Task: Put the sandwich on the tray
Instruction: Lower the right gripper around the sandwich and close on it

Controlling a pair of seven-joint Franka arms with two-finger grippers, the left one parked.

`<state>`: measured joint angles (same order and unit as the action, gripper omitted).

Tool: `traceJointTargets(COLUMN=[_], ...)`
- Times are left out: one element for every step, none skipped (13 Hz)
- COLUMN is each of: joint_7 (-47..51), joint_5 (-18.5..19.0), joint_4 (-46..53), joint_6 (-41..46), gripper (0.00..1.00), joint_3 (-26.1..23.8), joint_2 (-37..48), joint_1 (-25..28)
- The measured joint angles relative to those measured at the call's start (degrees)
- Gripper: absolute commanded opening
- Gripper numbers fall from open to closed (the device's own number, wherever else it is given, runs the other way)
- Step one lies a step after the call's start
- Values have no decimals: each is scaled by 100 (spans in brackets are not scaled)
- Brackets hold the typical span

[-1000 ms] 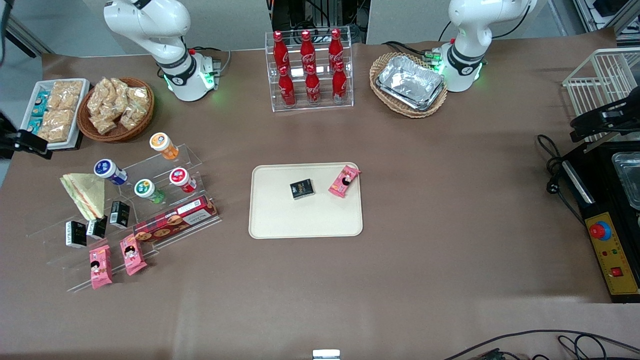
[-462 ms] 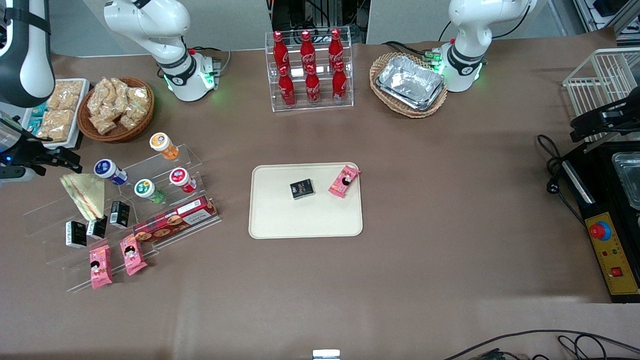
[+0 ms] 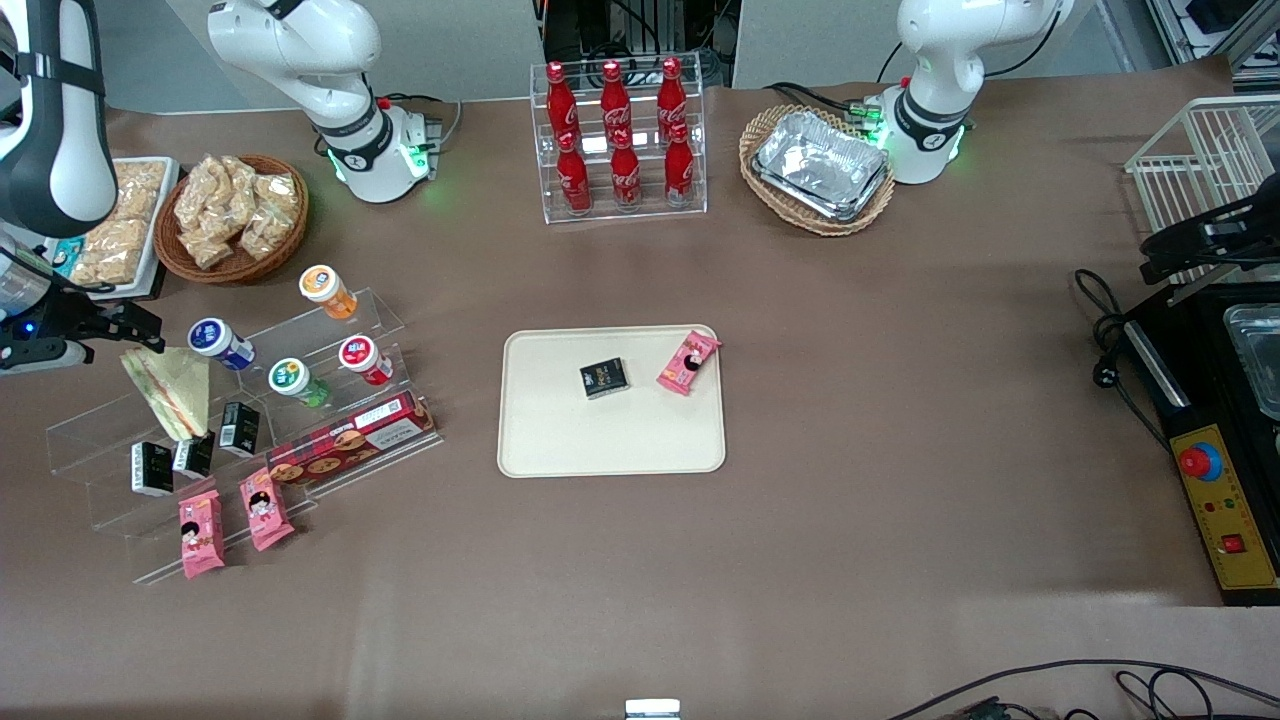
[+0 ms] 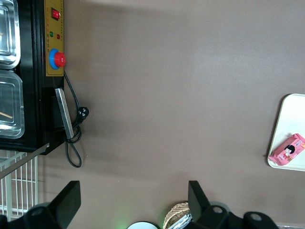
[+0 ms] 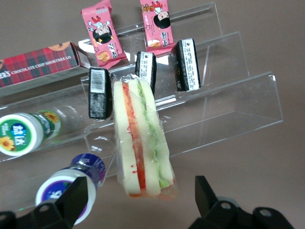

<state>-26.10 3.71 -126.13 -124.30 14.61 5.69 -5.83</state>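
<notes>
The sandwich (image 3: 172,388), a wrapped triangular wedge with red and green filling, leans on the clear acrylic stepped stand (image 3: 100,500) toward the working arm's end of the table. My right gripper (image 3: 138,330) hovers high above the sandwich's wide end, farther from the front camera, open and empty. In the right wrist view the sandwich (image 5: 140,138) lies between the two spread black fingers (image 5: 78,198), and the gripper (image 5: 141,200) is over its wide end without touching it. The cream tray (image 3: 610,440) lies mid-table; its edge shows in the left wrist view (image 4: 293,109).
The tray holds a black box (image 3: 604,378) and a pink packet (image 3: 688,363). A blue-lidded jar (image 5: 66,183), small black boxes (image 5: 100,93) and pink packets (image 5: 102,36) crowd the sandwich on the stand. A snack basket (image 3: 232,215) and cola rack (image 3: 618,140) stand farther back.
My right arm has come into the front view from the working arm's end and the gripper has moved over the sandwich's wide end. The sandwich has not moved.
</notes>
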Motion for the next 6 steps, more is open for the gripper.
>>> traceJointTargets(joint_7=[-14, -16, -16, -16, -16, -16], joint_5=[0, 0, 0, 0, 0, 0], joint_4=[-84, -159, -215, -256, -273, -279], joint_6=[-154, -317, -463, -585, -686, -764], gripper=[100, 100, 100, 100, 100, 100], joint_3=[10, 8, 8, 8, 9, 10], joint_2=[-31, -72, -124, -177, -234, -291], joint_1=[0, 0, 0, 0, 0, -15])
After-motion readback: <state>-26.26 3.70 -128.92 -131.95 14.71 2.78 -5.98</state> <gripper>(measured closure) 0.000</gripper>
